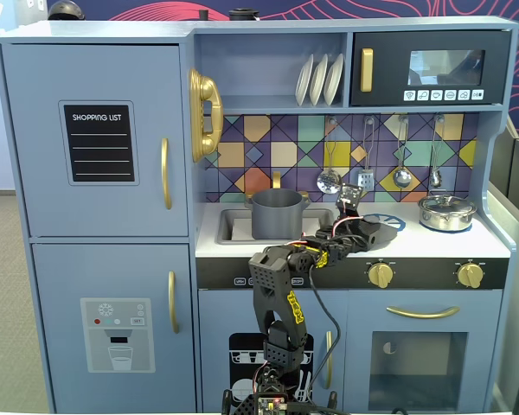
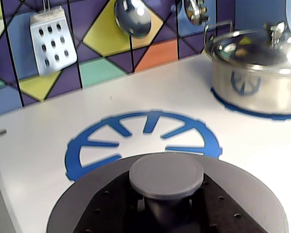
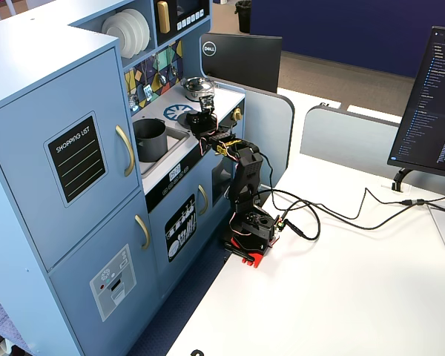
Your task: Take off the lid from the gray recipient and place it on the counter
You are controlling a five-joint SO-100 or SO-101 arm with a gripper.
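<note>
Gripping the round matte dark-gray lid (image 2: 167,194) by its knob, the black gripper (image 2: 167,206) hangs over the pale counter (image 2: 34,141) (beside the blue burner ring (image 2: 94,145)). Uncovered gray cylindrical pot (image 1: 277,213) stands in the sink (image 1: 229,226); shiny silver pot (image 2: 252,80) is lidded.

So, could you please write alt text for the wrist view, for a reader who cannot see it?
The gripper holds the dark-gray lid by its center knob above the white counter, just in front of the printed blue burner ring. To the right sits a shiny silver pot with its lid on, and a slotted spatula and a ladle hang on the colorful tiled backsplash behind.
</note>
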